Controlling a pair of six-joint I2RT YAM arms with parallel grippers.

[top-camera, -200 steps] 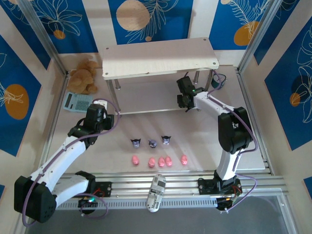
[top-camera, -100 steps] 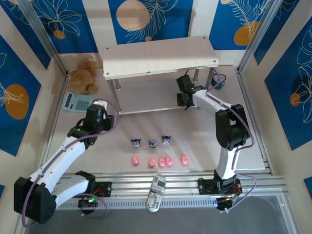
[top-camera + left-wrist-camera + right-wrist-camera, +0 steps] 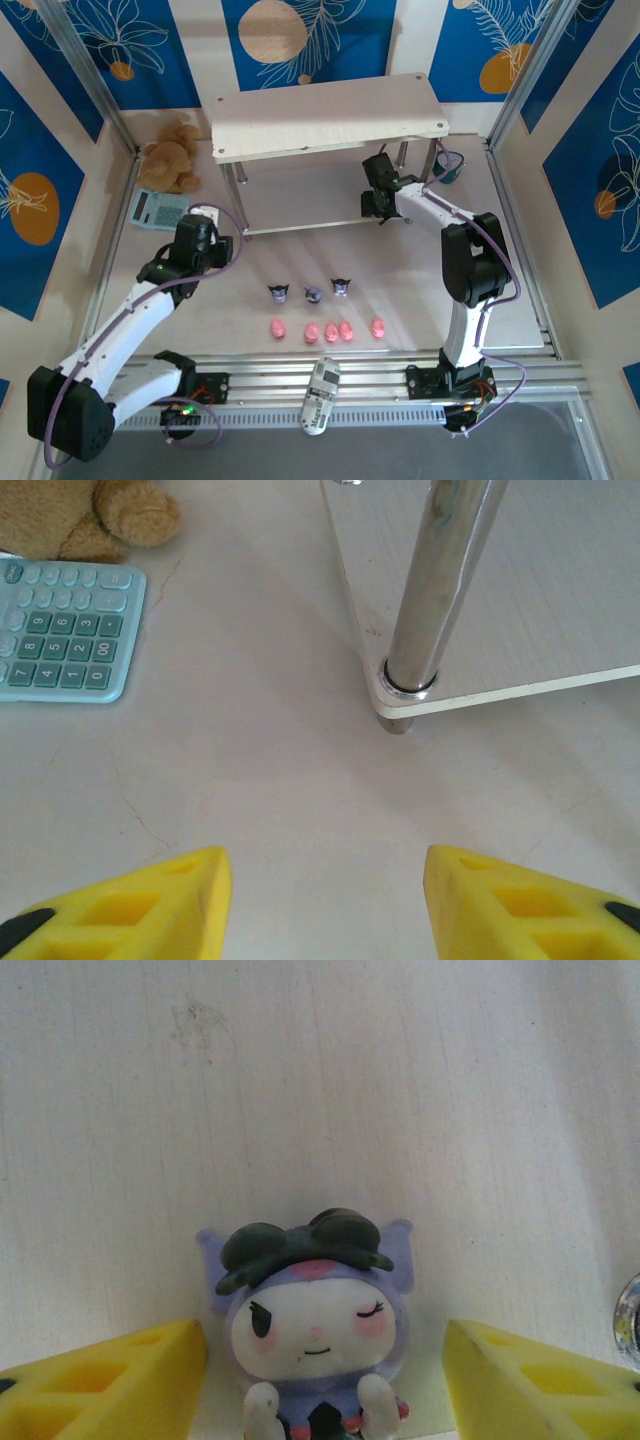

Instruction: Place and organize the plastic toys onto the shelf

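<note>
The figurine (image 3: 312,1325) between the fingers (image 3: 110,1380) of the right gripper (image 3: 325,1385) is smooth, glossy plastic; the fingers are matt yellow plastic. Beyond them the shelf board (image 3: 300,1080) is pale, matt wood with a fine grain. Ahead of the left gripper (image 3: 322,890), the shelf leg (image 3: 440,590) is polished, mirror-bright metal, and the table (image 3: 260,780) is matt with hairline cracks. Ahead to its left lie a calculator (image 3: 65,630) of smooth teal plastic and a teddy bear (image 3: 90,515) of fuzzy brown plush.

Teal calculator (image 3: 62,630), keys with digits, 00 and 0 legible (others small)
</note>
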